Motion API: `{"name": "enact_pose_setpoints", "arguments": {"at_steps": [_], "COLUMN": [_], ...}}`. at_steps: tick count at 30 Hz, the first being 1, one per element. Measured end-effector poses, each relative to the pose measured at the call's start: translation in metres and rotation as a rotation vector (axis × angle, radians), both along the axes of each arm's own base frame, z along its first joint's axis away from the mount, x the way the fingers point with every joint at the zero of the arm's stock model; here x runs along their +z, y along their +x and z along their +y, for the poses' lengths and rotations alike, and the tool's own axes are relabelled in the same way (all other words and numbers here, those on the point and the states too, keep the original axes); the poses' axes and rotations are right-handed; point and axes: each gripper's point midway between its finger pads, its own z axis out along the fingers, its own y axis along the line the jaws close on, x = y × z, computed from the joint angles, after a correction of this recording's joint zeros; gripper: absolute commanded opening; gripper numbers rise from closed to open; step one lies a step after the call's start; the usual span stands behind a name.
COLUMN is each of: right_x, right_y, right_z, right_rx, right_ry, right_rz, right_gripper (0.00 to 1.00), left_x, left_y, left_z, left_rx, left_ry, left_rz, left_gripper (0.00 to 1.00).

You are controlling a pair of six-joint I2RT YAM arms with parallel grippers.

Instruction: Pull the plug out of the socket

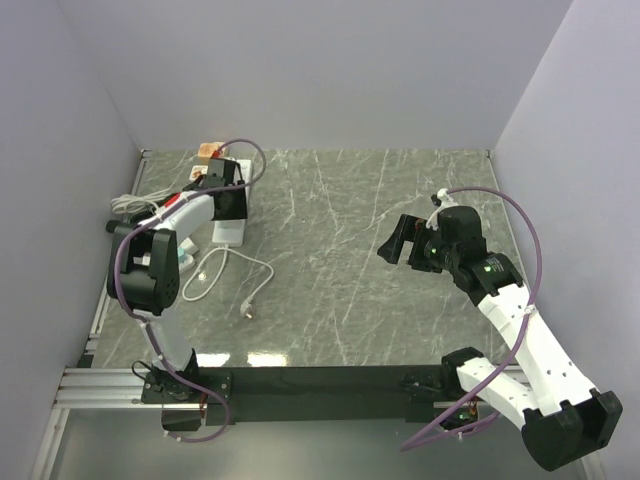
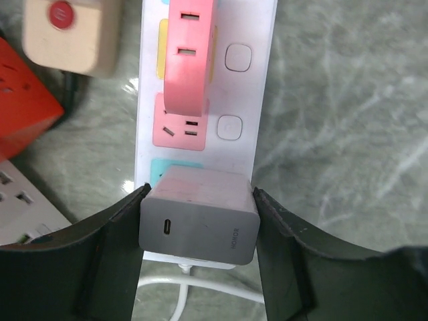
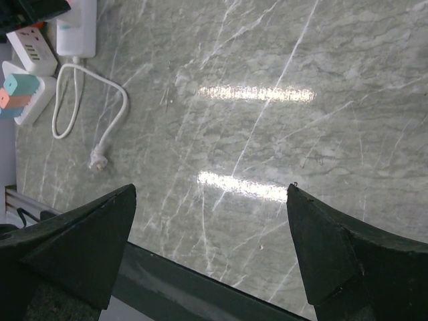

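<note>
A grey charger block [image 2: 198, 217] marked HONOR sits plugged into the near end of a white power strip [image 2: 251, 100]. My left gripper [image 2: 200, 204] is shut on this block, with one dark finger [image 2: 110, 257] against each side. In the top view the left gripper [image 1: 226, 200] is left of centre over the strip [image 1: 228, 233]. A thin black cord shows beside the red block in the left wrist view. My right gripper [image 1: 392, 240] is open and empty above bare table right of centre; it also shows in the right wrist view [image 3: 210, 200].
A pink adapter [image 2: 189, 60] sits further along the strip. A beige strip with a red button [image 2: 70, 33], a red block [image 2: 23, 100] and a white multi-socket [image 2: 20, 207] lie to the left. A loose white cord [image 1: 225, 275] loops in front. Walls stand close at the left and back.
</note>
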Motion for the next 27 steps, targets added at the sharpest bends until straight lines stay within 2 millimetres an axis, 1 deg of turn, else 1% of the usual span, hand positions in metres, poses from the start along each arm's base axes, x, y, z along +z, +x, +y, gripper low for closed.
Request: {"name": "enact_pose_setpoints", "arguments": {"at_steps": [2,3,5,7,10,12,13,16,18,21,22,23,25,26,27], "right_x": [0.0,0.0,0.0,0.0,-0.001,-0.002,-0.002,-0.003,-0.005,-0.007,-0.007,-0.008,-0.009,-0.01,-0.012], "right_y": [0.001,0.001,0.002,0.002,0.003,0.004,0.004,0.005,0.005,0.007,0.007,0.008,0.009,0.01,0.011], "right_z": [-0.001,-0.001,-0.003,-0.004,-0.006,-0.007,-0.008,-0.009,-0.011,-0.014,-0.014,-0.015,-0.017,-0.018,-0.019], "right_rx": [-0.005,-0.008,-0.015,-0.022,-0.034,-0.042,-0.047,-0.057,-0.067,-0.081,-0.086,-0.09,-0.098,-0.105,-0.111], "right_ry": [-0.003,-0.005,-0.01,-0.013,-0.022,-0.026,-0.028,-0.032,-0.036,-0.049,-0.052,-0.056,-0.064,-0.071,-0.078], "right_rz": [-0.001,-0.002,-0.005,-0.006,-0.008,-0.008,-0.009,-0.008,-0.003,0.0,-0.001,0.0,0.002,0.004,0.008], "right_gripper": [1.0,1.0,1.0,1.0,1.0,1.0,1.0,1.0,1.0,1.0,1.0,1.0,1.0,1.0,1.0], "left_x": [0.0,0.0,0.001,0.001,0.001,0.002,0.003,0.003,0.002,0.003,0.004,0.005,0.006,0.007,0.007], "left_y": [-0.007,-0.011,-0.02,-0.031,-0.055,-0.072,-0.083,-0.112,-0.127,-0.14,-0.144,-0.147,-0.151,-0.152,-0.152], "left_z": [-0.012,-0.02,-0.042,-0.071,-0.124,-0.158,-0.179,-0.228,-0.257,-0.292,-0.301,-0.309,-0.318,-0.32,-0.321], "left_rx": [-0.019,-0.031,-0.066,-0.105,-0.18,-0.215,-0.237,-0.286,-0.31,-0.316,-0.311,-0.305,-0.284,-0.271,-0.255], "left_ry": [-0.01,-0.014,-0.034,-0.06,-0.118,-0.162,-0.19,-0.253,-0.283,-0.326,-0.342,-0.361,-0.391,-0.399,-0.404], "left_rz": [0.002,0.004,0.008,0.013,0.023,0.033,0.037,0.05,0.063,0.068,0.07,0.073,0.08,0.083,0.086], "left_gripper": [0.37,0.33,0.3,0.3,0.28,0.28,0.28,0.28,0.28,0.29,0.31,0.38,0.48,0.6,0.66]}}
